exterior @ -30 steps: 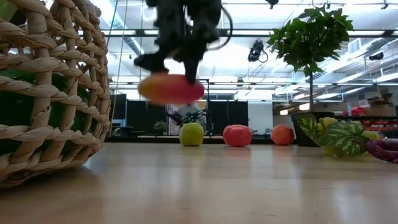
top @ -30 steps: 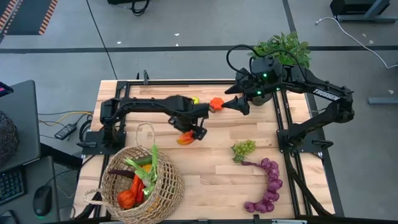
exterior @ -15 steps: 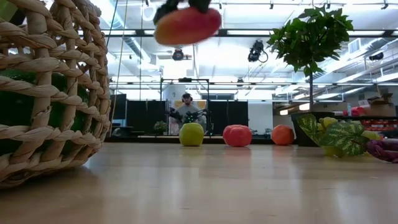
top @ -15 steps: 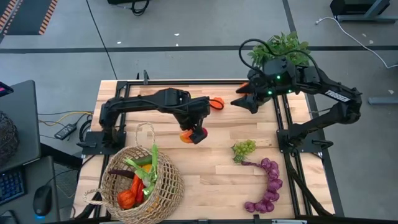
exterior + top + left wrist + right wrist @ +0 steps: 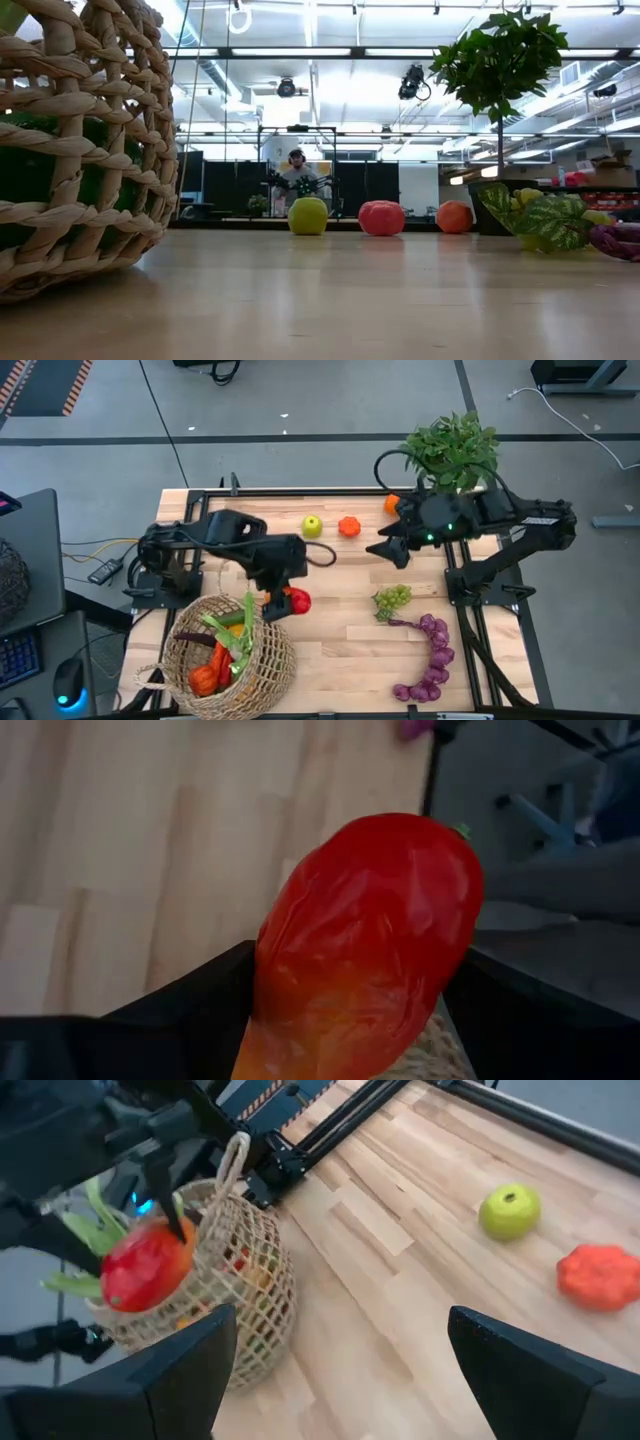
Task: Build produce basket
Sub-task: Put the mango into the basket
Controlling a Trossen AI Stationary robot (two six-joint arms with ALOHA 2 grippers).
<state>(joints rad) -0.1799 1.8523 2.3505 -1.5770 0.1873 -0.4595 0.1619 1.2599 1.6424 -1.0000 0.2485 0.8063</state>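
Note:
The tan wicker basket (image 5: 230, 655) stands on the table's near left with a leek and other produce inside; it fills the left of the low view (image 5: 80, 150). Just beyond its far rim my left gripper (image 5: 283, 603) is shut on a red-orange toy fruit (image 5: 296, 600), seen too in the right wrist view (image 5: 147, 1265). My right gripper (image 5: 385, 550) hangs open above the table's far right, holding nothing. A green apple (image 5: 312, 526), an orange-red fruit (image 5: 348, 526) and an orange (image 5: 392, 504) rest on the far part of the table. My left gripper pinches the red-orange fruit between its two fingers (image 5: 205, 1005), which sit on opposite sides of its orange end (image 5: 290, 1040). They come slanting down from above. The fruit's red end with a green tip (image 5: 460, 830) juts past them, lifted clear of the table.
Green grapes (image 5: 392, 598) and a long purple bunch (image 5: 430, 660) lie on the near right. A leafy potted plant (image 5: 452, 445) stands at the far right corner. Bare wood lies between basket and grapes. A person (image 5: 296, 165) sits in the room beyond.
My left gripper has risen out of the low view and swung toward the table's near left, to the basket's rim, rolling as it went and keeping the red-orange fruit. My right gripper has drawn back from the orange-red fruit toward the near right, staying open.

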